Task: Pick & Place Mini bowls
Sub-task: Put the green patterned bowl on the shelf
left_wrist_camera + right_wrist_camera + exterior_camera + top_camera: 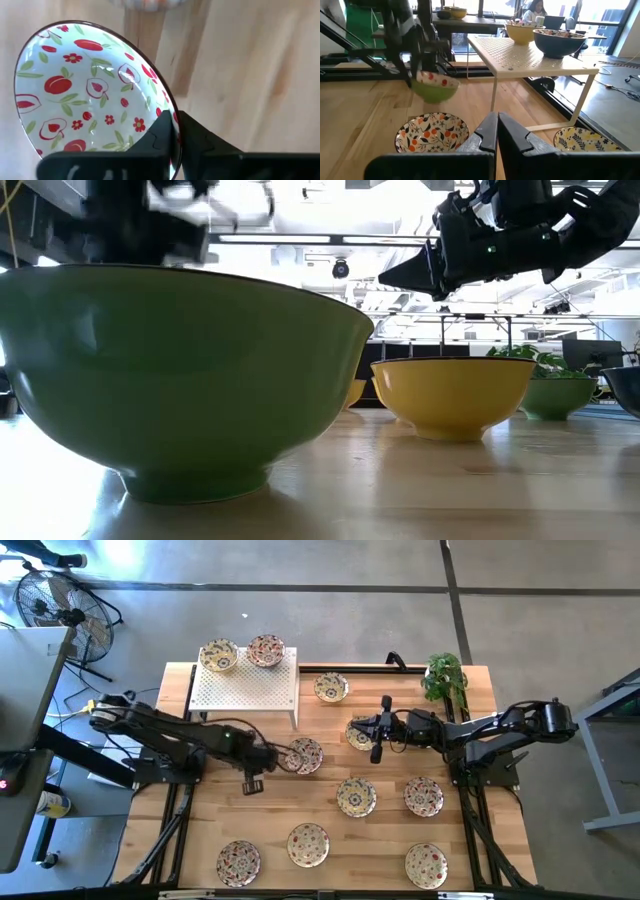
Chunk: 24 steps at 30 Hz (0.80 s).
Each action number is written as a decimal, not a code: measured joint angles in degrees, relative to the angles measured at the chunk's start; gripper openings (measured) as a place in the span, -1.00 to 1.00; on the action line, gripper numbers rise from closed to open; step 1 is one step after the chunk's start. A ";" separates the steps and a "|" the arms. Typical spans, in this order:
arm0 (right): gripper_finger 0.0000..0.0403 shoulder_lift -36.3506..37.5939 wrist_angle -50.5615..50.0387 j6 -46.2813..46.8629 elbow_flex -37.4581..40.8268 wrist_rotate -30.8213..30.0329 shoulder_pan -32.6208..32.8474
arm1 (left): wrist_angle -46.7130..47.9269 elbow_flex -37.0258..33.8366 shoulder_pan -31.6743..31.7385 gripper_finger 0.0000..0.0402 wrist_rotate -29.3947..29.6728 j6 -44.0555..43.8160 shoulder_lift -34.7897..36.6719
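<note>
Pinching the rim of one mini bowl (85, 95) just in front of the white rack (245, 687), the left claw (172, 132) is clenched on it for lifting, while the right claw (496, 131), clenched and empty, waits beside the rack.

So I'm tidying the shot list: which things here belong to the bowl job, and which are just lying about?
Job:
mini bowls
left tool, shut on a bowl's rim
white rack, two bowls on it

Lying about:
plant
floor fan
</note>
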State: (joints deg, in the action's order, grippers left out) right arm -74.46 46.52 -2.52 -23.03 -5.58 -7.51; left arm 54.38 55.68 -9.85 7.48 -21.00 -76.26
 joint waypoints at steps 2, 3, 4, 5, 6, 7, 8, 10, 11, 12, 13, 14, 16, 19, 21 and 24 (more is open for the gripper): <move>-0.99 0.00 -0.04 0.00 0.00 0.01 0.00 | 1.23 3.93 -0.04 -0.96 -0.23 0.95 2.34; -0.99 0.00 -0.10 0.00 0.00 0.00 -0.02 | 1.15 6.08 -0.04 -0.96 -0.18 1.88 3.20; -0.99 0.00 -0.23 0.00 0.00 0.00 0.00 | 1.18 7.92 -0.04 -0.95 -0.07 3.20 4.09; -1.00 0.00 -0.33 -0.02 0.00 0.00 0.00 | 2.07 9.71 0.00 -0.95 -0.06 4.36 5.01; -1.00 0.00 -0.39 -0.02 0.00 0.00 -0.01 | 3.47 11.70 0.09 -0.95 0.12 5.38 5.81; -1.00 0.00 -0.42 0.02 0.00 0.00 0.00 | 4.68 13.74 0.10 -0.95 0.92 6.19 6.29; -0.99 0.00 -0.42 0.02 0.00 0.00 0.00 | 5.72 15.82 0.22 -0.96 2.44 6.86 6.78; -0.99 0.00 -0.40 -0.02 0.00 0.00 0.00 | 11.68 19.47 1.33 -0.97 6.42 7.62 7.11; -0.99 0.00 -0.39 0.01 0.00 0.00 0.00 | 15.30 20.97 2.13 -0.97 8.41 7.67 7.09; -0.99 0.00 -0.39 0.02 0.00 0.02 0.00 | 17.94 22.24 3.10 -0.97 10.55 7.82 6.97; -1.00 0.00 -0.38 0.00 0.00 0.00 -0.01 | 19.55 23.15 4.16 -0.97 12.42 8.34 6.86; -1.00 0.00 -0.33 -0.02 0.00 0.00 -0.01 | 20.99 23.63 5.40 -0.97 14.20 9.16 6.78; -0.99 0.00 -0.29 0.04 0.00 0.01 -0.02 | 23.70 23.69 8.53 -0.97 15.47 11.42 6.38; -0.99 0.00 -0.06 0.00 0.00 0.02 0.00 | 23.39 23.19 14.09 -0.97 15.43 15.94 5.88; -1.00 0.00 0.04 0.04 0.00 0.00 -0.02 | 24.23 23.03 17.48 -0.98 15.67 19.12 5.25; -0.99 0.00 0.03 0.00 0.00 0.02 -0.01 | 23.36 22.84 21.76 -0.98 15.50 23.64 4.36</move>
State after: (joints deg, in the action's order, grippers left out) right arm -74.46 46.56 -2.52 -23.03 -5.56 -7.52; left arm 77.75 78.52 11.91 22.99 2.63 -71.89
